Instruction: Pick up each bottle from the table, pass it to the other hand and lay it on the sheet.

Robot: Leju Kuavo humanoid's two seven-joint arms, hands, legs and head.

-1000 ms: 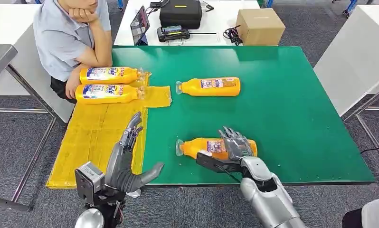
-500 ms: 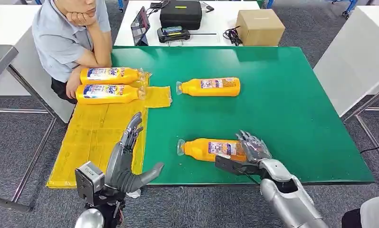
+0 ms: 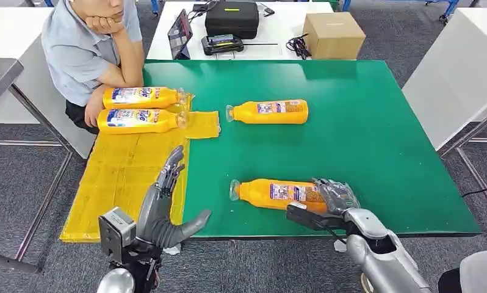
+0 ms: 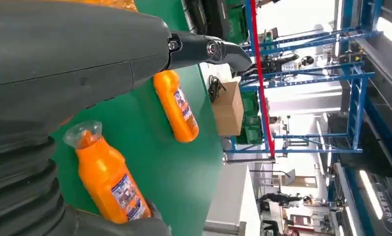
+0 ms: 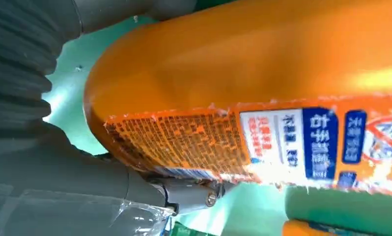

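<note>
Orange plastic bottle (image 3: pixel 277 193) lies on its side near the green table's (image 3: pixel 381 140) front edge. The right hand (image 3: pixel 328 198) wraps its base end. It looks full, stiff and smooth; gripping mid-body seems safest. Left hand (image 3: pixel 165 210) waits, fingers spread, holding nothing.

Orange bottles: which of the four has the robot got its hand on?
The near bottle, alone at the table's front edge: the right hand grips its base. Another lies farther back; two lie on the yellow sheet.
</note>
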